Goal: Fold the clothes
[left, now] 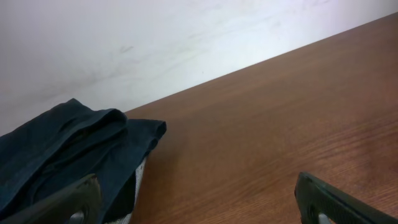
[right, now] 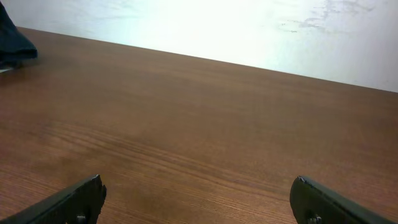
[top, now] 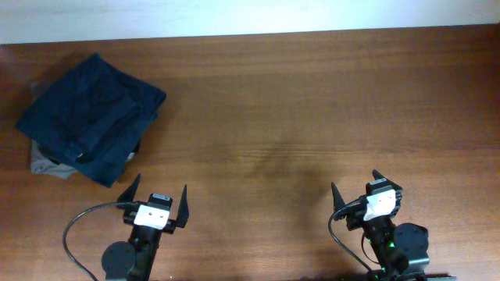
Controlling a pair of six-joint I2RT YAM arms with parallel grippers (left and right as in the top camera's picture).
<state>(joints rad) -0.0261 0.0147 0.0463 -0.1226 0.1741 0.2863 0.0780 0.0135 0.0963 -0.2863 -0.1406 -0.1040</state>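
Over at ten o'clock from the table's middle, the navy shorts are sitting as a compact, squared-off bundle, layered on themselves, with a grey garment peeking out underneath at the bundle's own seven o'clock edge. From the left wrist view the shorts are showing rounded, doubled-over edges, so I'm judging the folding as done or very nearly done.

Down at seven o'clock, the left gripper is hovering with its jaws spread wide and nothing between them. Its fingers are framing bare wood just short of the cloth.

Swinging across to five o'clock, the right gripper is doing the same: spread apart, empty, well apart from the bundle. Only a dark corner of the shorts is sneaking into its wrist view.

If a last tidy is wanted, the left arm is the one for it, being nearer. It should be approaching low toward eleven o'clock, pinching only the top navy layer at a loose corner, not the grey cloth below, and smoothing rather than dragging, so the stack isn't sliding on the wooden table.

Counting up: one pair of navy shorts, one grey garment showing beneath (whether more is hiding under there, I cannot tell), two grippers, four fingers, one table.
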